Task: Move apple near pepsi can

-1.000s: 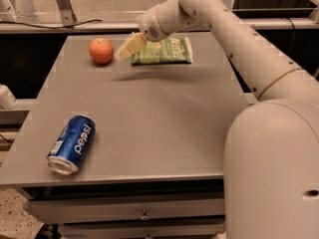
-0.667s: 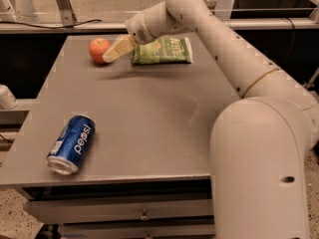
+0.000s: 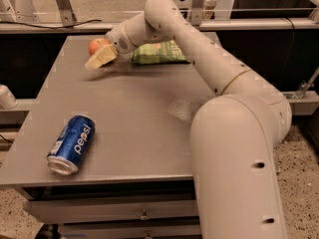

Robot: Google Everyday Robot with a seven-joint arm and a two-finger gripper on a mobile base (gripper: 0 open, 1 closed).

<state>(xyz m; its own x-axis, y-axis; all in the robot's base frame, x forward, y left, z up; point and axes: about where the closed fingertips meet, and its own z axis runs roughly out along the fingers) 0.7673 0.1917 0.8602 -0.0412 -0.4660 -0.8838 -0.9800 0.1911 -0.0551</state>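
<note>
Our end effector at the apple
We see the apple just behind it, partly hidden; the gripper is still open, not gripping it. The pepsi can lies well apart.

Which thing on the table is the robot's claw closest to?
The red apple: the gripper is right in front of it. The green packet lies farther right; the pepsi can is farthest.
</note>
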